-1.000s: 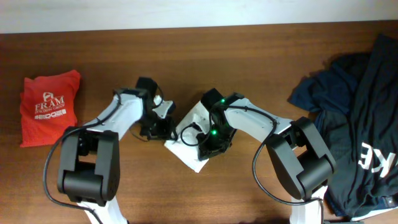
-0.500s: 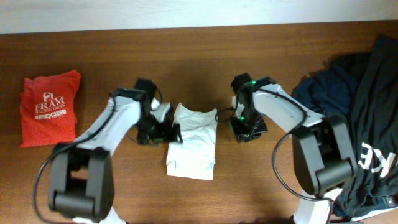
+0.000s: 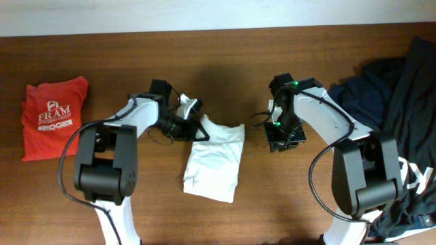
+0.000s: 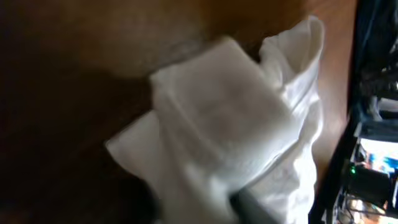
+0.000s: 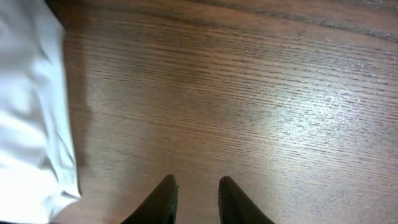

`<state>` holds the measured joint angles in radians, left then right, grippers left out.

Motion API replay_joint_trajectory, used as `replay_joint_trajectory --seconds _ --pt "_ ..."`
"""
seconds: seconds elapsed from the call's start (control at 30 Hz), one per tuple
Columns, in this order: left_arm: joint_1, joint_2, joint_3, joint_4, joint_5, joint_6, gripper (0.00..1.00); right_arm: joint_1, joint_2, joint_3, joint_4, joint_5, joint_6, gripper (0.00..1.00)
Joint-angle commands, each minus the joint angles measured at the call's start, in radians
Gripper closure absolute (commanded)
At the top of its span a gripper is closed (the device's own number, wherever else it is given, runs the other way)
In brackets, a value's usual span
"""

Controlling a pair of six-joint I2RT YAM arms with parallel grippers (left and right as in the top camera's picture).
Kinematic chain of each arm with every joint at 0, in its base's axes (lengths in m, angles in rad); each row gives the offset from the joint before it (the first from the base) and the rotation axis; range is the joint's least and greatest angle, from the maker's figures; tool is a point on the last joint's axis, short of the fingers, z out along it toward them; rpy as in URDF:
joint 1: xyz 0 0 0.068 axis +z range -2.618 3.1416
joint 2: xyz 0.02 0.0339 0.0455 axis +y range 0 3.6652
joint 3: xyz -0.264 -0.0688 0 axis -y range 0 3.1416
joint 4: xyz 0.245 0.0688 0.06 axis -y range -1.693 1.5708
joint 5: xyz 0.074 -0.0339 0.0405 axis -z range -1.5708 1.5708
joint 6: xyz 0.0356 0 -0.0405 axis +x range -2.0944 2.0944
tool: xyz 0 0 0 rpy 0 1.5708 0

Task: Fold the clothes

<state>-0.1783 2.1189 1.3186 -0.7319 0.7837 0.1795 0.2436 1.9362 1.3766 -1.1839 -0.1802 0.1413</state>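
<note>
Starting at the left gripper [image 3: 190,126]: it sits at the far-left corner of the large white folded T-shirt [image 3: 214,160], touching cloth. The left wrist view is all bunched white fabric with one dark fingertip [image 4: 252,210] poking out under it. Can't tell if the jaws are clamped on that corner or just resting against it.

Right gripper [image 5: 194,199] is released: narrow gap between the tips, nothing in it, bare wood below. The shirt edge is off at the side of its view. From overhead it hangs near the shirt's right side, apart from it.

Change over the last second: both grippers were on the shirt, which lay as a skewed diagonal bundle. Now the right arm has backed off toward the right edge and the left has shifted to the far-left corner. The shirt lies as a longer packet running far-to-near, slightly tilted, in the middle of the brown wooden table [image 3: 204,54].

My read: last fold is down and the right arm is finished with this one. The left is either squaring the corner or about to slide the packet away. Far end looks rumpled, so not a clean finish.

Containers: none in view, no bin or basket. The table carries everything:
- red folded T-shirt with white lettering [image 3: 54,116] near the left end
- loose heap of navy and black shirts [image 3: 388,102] at the right edge, unfolded
</note>
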Motion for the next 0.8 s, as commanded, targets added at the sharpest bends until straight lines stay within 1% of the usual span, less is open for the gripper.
replay_joint_trajectory --seconds 0.0,0.03,0.13,0.17,0.23,0.27,0.33,0.43,0.53,0.6,0.67,0.73,0.77 --pt "-0.010 0.030 -0.008 -0.001 0.009 0.028 0.98 -0.003 -0.019 0.012 -0.006 0.013 -0.006 0.74" --pt "0.007 0.030 0.004 -0.001 -0.030 0.028 0.99 -0.003 -0.019 0.012 -0.006 0.012 -0.005 0.74" --pt "0.059 0.016 0.080 -0.042 -0.031 0.028 0.99 -0.003 -0.019 0.012 -0.007 0.013 -0.006 0.74" --pt "0.098 -0.021 0.132 -0.069 -0.069 0.028 1.00 -0.003 -0.019 0.012 -0.007 0.013 -0.006 0.73" --pt "0.159 -0.095 0.196 -0.098 -0.206 0.027 0.99 -0.003 -0.019 0.012 -0.006 0.013 -0.006 0.73" --pt "0.188 -0.137 0.220 -0.114 -0.298 0.027 0.99 -0.003 -0.019 0.012 -0.006 0.013 -0.005 0.73" --pt "0.285 -0.277 0.238 -0.137 -0.498 0.028 1.00 -0.003 -0.019 0.012 -0.006 0.013 -0.006 0.73" --pt "0.393 -0.400 0.238 -0.141 -0.678 0.028 0.99 -0.003 -0.019 0.012 -0.006 0.013 -0.005 0.73" --pt "0.485 -0.443 0.238 -0.140 -0.863 0.029 1.00 -0.003 -0.019 0.012 -0.006 0.013 -0.005 0.73" --pt "0.537 -0.443 0.238 -0.123 -0.871 0.040 0.99 -0.003 -0.019 0.012 -0.006 0.013 -0.005 0.73" --pt "0.589 -0.441 0.238 -0.061 -0.871 0.040 0.99 -0.003 -0.019 0.012 -0.006 0.013 -0.005 0.73" --pt "0.632 -0.422 0.238 -0.010 -0.869 0.084 0.99 -0.003 -0.019 0.012 -0.010 0.013 -0.005 0.73" --pt "0.642 -0.402 0.238 0.018 -0.859 0.084 1.00 -0.003 -0.019 0.012 -0.013 0.013 -0.005 0.73"
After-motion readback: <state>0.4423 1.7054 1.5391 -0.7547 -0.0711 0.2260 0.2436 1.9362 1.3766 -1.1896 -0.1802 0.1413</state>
